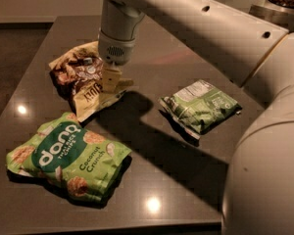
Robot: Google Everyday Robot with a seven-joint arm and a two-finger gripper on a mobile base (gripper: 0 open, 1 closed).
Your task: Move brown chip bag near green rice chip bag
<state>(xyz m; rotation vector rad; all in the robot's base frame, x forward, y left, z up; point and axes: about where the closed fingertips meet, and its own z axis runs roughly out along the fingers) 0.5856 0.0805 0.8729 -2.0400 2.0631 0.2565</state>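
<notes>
Dark glossy tabletop (186, 165); above it, end effector (111, 80) closing on brown chip bag (76, 75).

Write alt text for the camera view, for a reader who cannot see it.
The gripper is down on the brown chip bag at the back left of a dark table. The green rice chip bag lies just in front; a smaller green bag lies apart, at right.

Arm (196, 23) off-white, small dark holes; wrist (116, 50) grey w/ vent grille; gripper (111, 80) cream, at brown chip bag (76, 75).
</notes>
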